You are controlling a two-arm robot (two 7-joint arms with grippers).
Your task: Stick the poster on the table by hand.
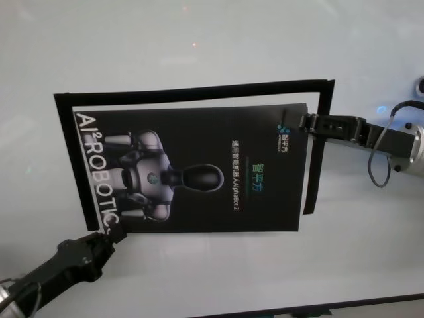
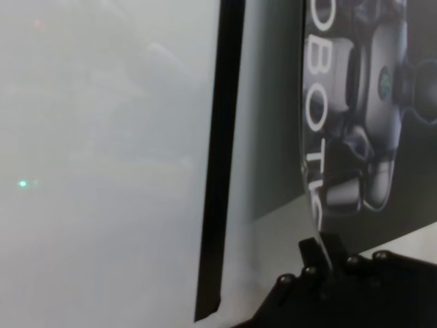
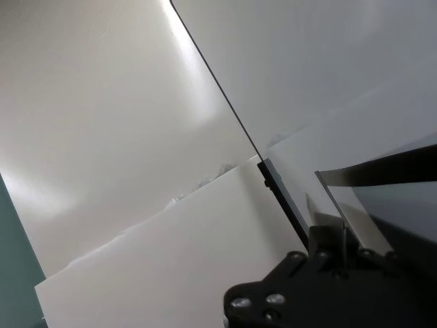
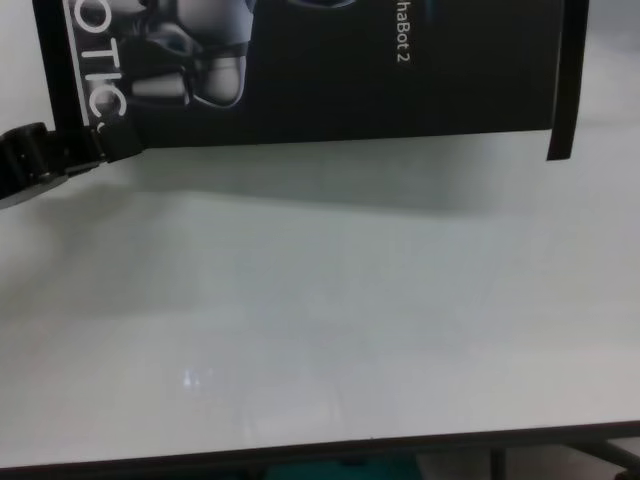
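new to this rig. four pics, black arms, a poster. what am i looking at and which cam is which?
It is a two-armed robot at a white table, seen at one moment by four cameras. The head camera looks down on everything. The chest camera sits lower and shows the table's near edge. The other two ride on the wrists, close behind each pincer.

The arms hold a black poster of a grey-white robot. The left pincer is shut on its near left corner, below the white lettering. The right pincer is shut on the far right corner.

The poster casts a shadow, so at least its near edge seems lifted off the table. Black strips frame it on the far, left and right sides.
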